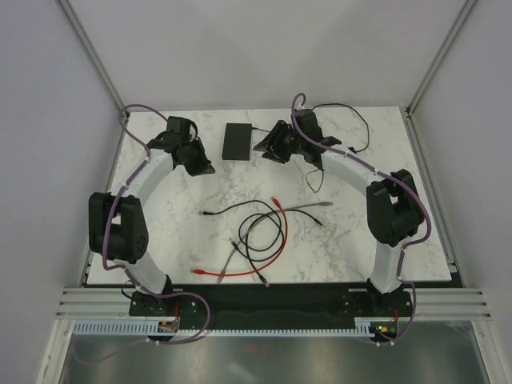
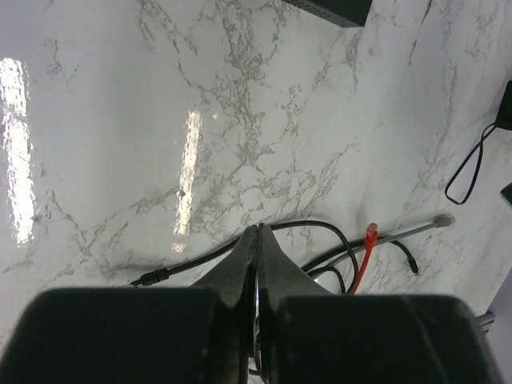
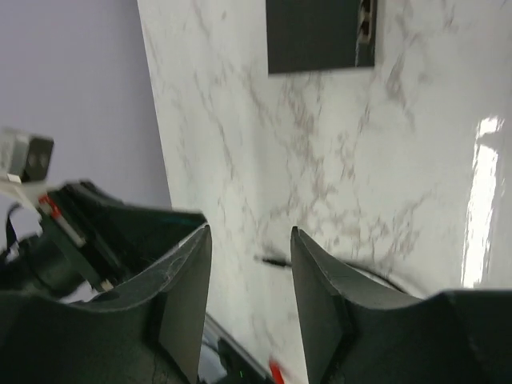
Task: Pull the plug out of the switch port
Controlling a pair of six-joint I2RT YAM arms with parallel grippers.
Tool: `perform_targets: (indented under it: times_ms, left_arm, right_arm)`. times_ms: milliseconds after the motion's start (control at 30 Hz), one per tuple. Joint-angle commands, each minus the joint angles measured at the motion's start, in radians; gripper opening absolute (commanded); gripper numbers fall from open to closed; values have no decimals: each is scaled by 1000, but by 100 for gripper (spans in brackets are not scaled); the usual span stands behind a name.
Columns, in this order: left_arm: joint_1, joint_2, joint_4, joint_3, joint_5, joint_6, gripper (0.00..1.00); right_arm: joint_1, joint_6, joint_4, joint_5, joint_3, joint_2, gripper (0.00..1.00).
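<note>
Switch (image 1: pixel 238 141): flat matte-black box, set at the far centre of the marble table (image 1: pixel 360 240), sockets seen along one edge. Right gripper (image 3: pixel 250 240) is held well above the table beside it, fingers parted, nothing gripped. Left gripper (image 2: pixel 258 234) is pressed closed, empty, near the switch's left.

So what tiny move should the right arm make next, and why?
Probably ease the right tool toward the cable plugged into the switch. It stands open with nothing between its fingers, and the sockets that show on the switch's edge look empty, but a plug is still in, its black cable running from the right edge.
</note>
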Motion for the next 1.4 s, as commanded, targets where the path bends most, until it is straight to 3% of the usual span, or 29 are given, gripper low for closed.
perform_targets:
  times_ms: [0,33,333,500,833,1367]
  left_arm:
    - [-14,59,14,70,-3,35,2]
    - [-20,78,247,81,55,11,2]
    - [-74,312,358,280,24,13,2]
    - [-77,467,421,389,80,13,2]
    - [-77,670,418,598,71,10,2]
    - [-69,736,379,616,4,-80,2]
  right_arm:
    - [-31,97,227,150,76,138,51]
    - [-34,99,230,162,112,171,51]
    - [-68,275,422,237,354,488,45]
    - [-69,356,475,280,457,637,43]
    - [-65,522,555,436,569,791,42]
    - [-20,668,482,518,715,898,34]
